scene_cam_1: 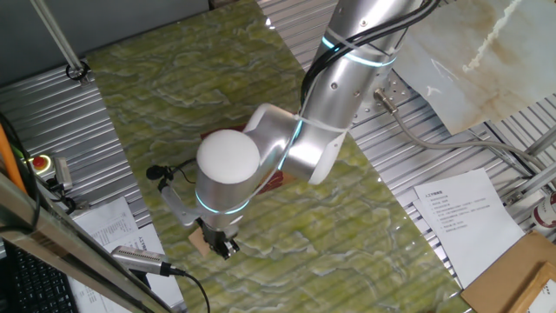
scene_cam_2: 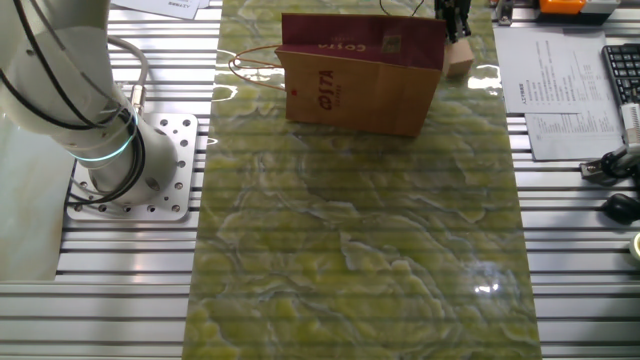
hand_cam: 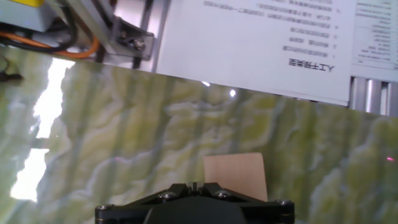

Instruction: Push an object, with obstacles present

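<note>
Light-tan wooden cube (scene_cam_2: 459, 56): small, plain, resting flat on the green marbled mat (scene_cam_2: 360, 230) that covers the counter (scene_cam_2: 130, 290). Equal-sided, so no long axis can be named; in the hand view its top face (hand_cam: 234, 176) reads as a near square with edges running roughly 12 to 6 o'clock, tilted slightly off the frame.

Position against the hand: in the hand view the cube sits at about 2 o'clock of the black fingertips, touching or just beside them; contact cannot be confirmed. In the other fixed view the cube lies at 5 o'clock of the hand (scene_cam_2: 455, 22), close beneath it. In one fixed view the cube (scene_cam_1: 200, 241) shows at 9 o'clock of the hand (scene_cam_1: 228, 246), partly hidden by the wrist.

Hand: black fingers pressed together at the tips in the hand view (hand_cam: 194, 186), pinching nothing.

Paper bag (scene_cam_2: 362, 75): brown with a maroon upper band, white lettering and string handles, lying on its side at the mat's far end; the cube sits just beside its right corner.

Printed sheet (hand_cam: 261, 43): white, beyond the mat edge at 12 o'clock of the cube.
</note>
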Available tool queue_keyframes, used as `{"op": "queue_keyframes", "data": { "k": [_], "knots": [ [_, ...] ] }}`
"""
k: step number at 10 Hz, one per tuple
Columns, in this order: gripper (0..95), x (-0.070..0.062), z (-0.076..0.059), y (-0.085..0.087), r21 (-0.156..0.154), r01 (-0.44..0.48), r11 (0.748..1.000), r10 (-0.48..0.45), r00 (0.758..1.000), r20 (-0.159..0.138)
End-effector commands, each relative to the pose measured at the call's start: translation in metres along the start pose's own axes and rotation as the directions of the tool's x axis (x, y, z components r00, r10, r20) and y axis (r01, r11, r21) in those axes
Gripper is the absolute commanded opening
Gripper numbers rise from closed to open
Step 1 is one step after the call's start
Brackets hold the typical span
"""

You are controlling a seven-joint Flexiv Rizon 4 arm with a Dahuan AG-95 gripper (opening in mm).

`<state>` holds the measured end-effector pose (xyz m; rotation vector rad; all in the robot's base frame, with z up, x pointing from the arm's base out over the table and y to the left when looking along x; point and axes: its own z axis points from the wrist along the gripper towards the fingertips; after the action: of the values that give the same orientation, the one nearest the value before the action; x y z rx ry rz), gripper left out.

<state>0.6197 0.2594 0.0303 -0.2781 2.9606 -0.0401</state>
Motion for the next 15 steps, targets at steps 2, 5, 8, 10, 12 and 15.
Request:
{"op": "queue_keyframes", "data": {
  "k": [2,5,8,10,12,15],
  "knots": [
    [0.0,0.002,-0.003,-0.010,-0.004,0.013,1.000,-0.013,1.000,-0.007],
    [0.0,0.004,-0.005,-0.017,-0.004,0.017,1.000,-0.017,1.000,-0.008],
    [0.0,0.005,-0.005,-0.021,-0.004,0.016,1.000,-0.016,1.000,-0.009],
    [0.0,0.006,-0.006,-0.025,-0.003,0.017,1.000,-0.017,1.000,-0.009],
    [0.0,0.006,-0.007,-0.027,-0.005,0.017,1.000,-0.017,1.000,-0.007],
    [0.0,0.007,-0.008,-0.029,-0.001,0.017,1.000,-0.017,1.000,-0.008]
  ]
}}
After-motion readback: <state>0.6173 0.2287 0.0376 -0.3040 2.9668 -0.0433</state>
